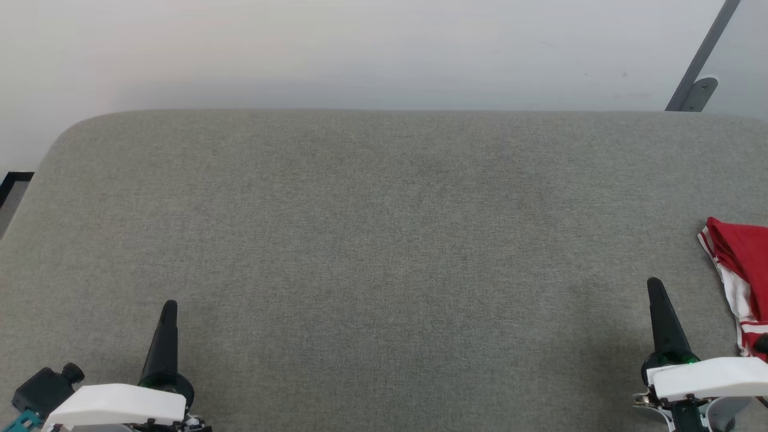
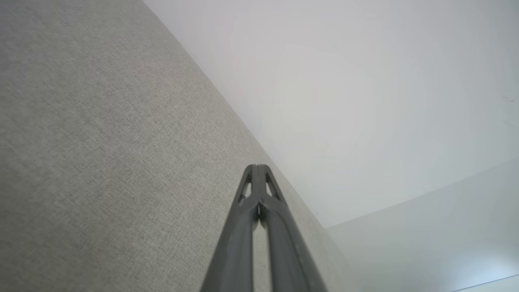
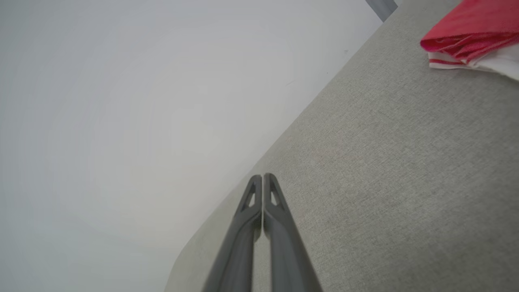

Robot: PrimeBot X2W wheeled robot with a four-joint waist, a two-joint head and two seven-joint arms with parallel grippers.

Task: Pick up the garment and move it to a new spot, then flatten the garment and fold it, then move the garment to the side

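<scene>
Shirt [image 1: 744, 252] at right edge of cushion [image 1: 384, 240]; L gripper [image 1: 168, 309], R gripper [image 1: 655, 288] pressed together, empty. Fits pre-pickup or job done.

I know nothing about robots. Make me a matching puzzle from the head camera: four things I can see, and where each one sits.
Things:
1. shirt
2. left fingers
3. right fingers
4. bracket

Places:
a. lower left, shut
b. top right, against the wall
c. right edge, red and white
d. lower right, shut, near the shirt

Pairs: 1-c, 2-a, 3-d, 4-b
</scene>
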